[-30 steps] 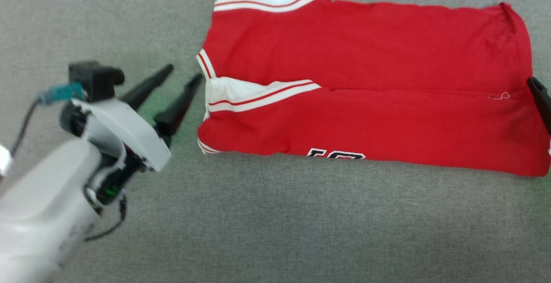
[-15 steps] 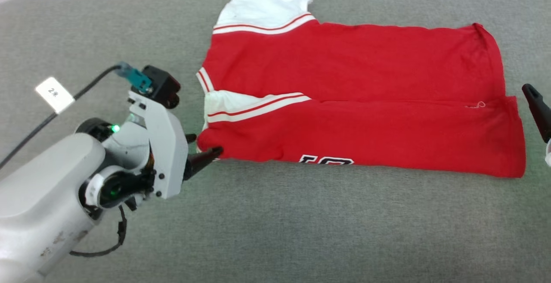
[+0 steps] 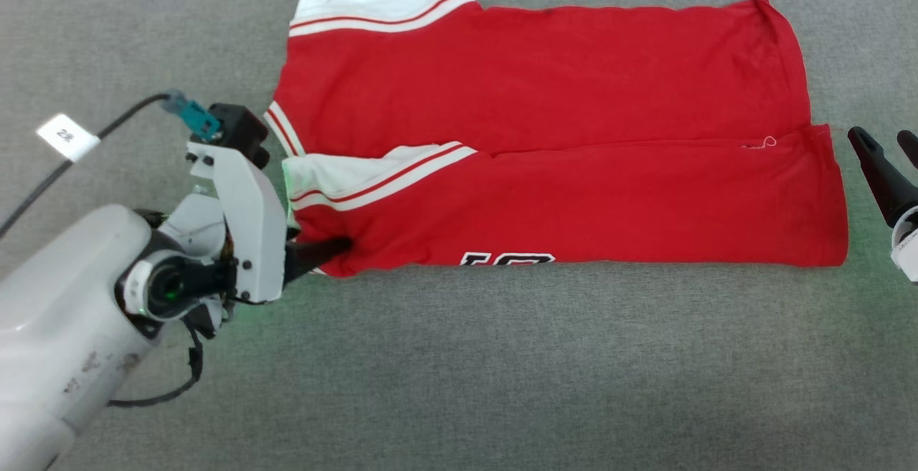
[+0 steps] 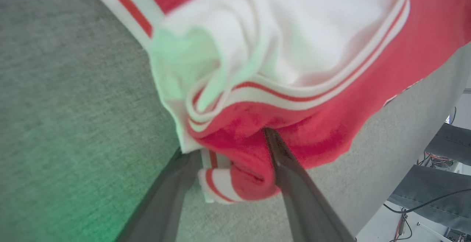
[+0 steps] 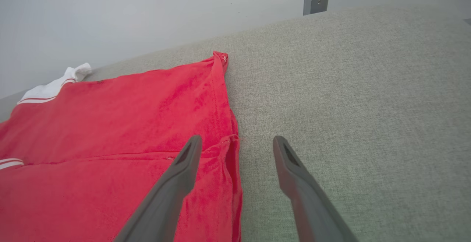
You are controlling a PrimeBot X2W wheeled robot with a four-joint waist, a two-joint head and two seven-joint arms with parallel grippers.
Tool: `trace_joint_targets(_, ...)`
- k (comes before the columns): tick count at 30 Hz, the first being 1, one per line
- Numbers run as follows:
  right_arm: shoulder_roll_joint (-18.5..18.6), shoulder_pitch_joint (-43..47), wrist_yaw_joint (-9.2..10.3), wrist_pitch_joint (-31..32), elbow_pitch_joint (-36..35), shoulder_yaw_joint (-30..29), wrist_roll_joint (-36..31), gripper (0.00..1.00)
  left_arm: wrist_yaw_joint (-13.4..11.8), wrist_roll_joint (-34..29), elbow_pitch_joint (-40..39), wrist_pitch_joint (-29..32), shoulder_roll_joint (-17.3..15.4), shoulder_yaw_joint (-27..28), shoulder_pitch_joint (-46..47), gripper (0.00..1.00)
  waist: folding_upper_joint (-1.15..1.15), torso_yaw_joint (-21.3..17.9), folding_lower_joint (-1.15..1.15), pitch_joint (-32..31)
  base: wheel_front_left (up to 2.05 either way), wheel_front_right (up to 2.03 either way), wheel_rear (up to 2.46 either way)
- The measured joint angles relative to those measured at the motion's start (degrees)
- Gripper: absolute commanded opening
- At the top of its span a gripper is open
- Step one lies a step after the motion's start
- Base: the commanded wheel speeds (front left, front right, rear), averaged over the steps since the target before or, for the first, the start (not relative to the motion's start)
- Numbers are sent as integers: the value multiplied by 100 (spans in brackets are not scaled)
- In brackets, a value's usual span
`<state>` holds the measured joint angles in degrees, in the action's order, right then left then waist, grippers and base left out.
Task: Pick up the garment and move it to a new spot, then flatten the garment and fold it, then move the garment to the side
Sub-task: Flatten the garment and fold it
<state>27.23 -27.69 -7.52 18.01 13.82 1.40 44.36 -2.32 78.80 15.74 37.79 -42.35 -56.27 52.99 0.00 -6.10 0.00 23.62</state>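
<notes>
The garment [image 3: 559, 98] lies folded lengthwise and flat on the grey tabletop [image 3: 502, 370], its white sleeves toward my left and its hem toward my right. My left gripper [image 3: 326, 250] is at the near left corner with its fingers spread. In the left wrist view, the bunched red cloth and striped trim sit between the two fingers [image 4: 283, 161]. One tip seems to be tucked under the fold, though blur makes that unsure. My right gripper [image 3: 881, 134] is spread wide and holds nothing. It sits just beside the hem edge, one finger [image 5: 176, 175] over the red cloth and the other over bare tabletop.
</notes>
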Motion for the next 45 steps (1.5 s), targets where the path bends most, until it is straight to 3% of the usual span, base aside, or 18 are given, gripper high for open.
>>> trace_joint_targets(2,42,0,0,36,-52,36,3,100,87,52,88,24,-3,27,13,33,0,-59,0,46,0,0,0)
trace_joint_targets(3,64,1,0,78,-85,55,2,100,99,67,123,55,-7,33,29,7,0,-84,0,63,0,0,0)
trace_joint_targets(4,97,1,0,136,-125,79,2,100,141,77,156,59,-13,34,46,0,0,-102,0,76,0,0,0)
trace_joint_targets(8,372,16,0,632,-305,358,-49,100,219,93,236,51,48,57,68,0,0,-116,0,84,0,0,0)
trace_joint_targets(16,1116,115,0,2526,-740,1199,124,100,290,87,223,0,82,53,73,0,0,-79,0,87,0,0,0)
trace_joint_targets(25,1010,-370,0,2992,-320,1492,26,100,382,27,131,-59,143,57,160,0,0,4,0,251,0,0,0)
trace_joint_targets(26,1001,-409,0,2978,-269,1522,-2,97,385,27,131,-75,162,60,164,0,0,19,0,264,0,0,0)
trace_joint_targets(27,993,-445,0,2943,-211,1543,-10,39,393,27,134,-101,176,64,164,0,0,34,0,275,0,0,0)
trace_joint_targets(28,992,-464,0,2925,-175,1557,-16,2,413,29,136,-121,192,69,163,0,0,49,0,281,0,0,0)
trace_joint_targets(39,1065,-215,0,2522,-115,1479,307,0,561,149,-136,-502,159,137,-305,0,0,143,0,38,0,0,0)
trace_joint_targets(45,1385,349,0,2547,-502,1310,573,0,474,227,-901,-770,-279,125,-915,0,0,222,0,-151,0,0,0)
